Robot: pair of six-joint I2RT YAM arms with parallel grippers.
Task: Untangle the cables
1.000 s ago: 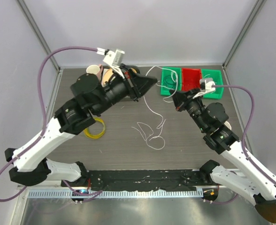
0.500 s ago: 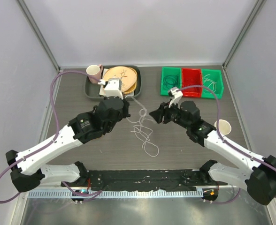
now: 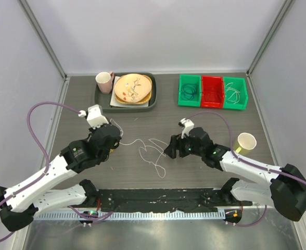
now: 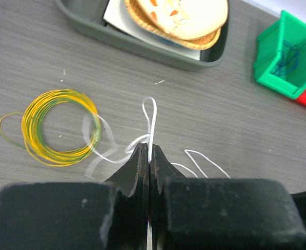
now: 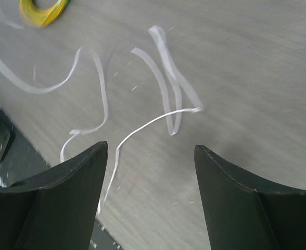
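Left pincer (image 4: 149,155) clamped shut on white cable (image 4: 152,117), left of centre in top view. Right pincer (image 5: 151,151) apart, right of centre; cable loops sprawl on tabletop (image 3: 163,117) between both pincers, mid-frame.

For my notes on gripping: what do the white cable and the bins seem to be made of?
White cable: probably plastic-coated wire, smooth; it keeps thin, springy loops. Bins: likely hard plastic, slightly glossy; plain green and red, with stiff moulded walls.
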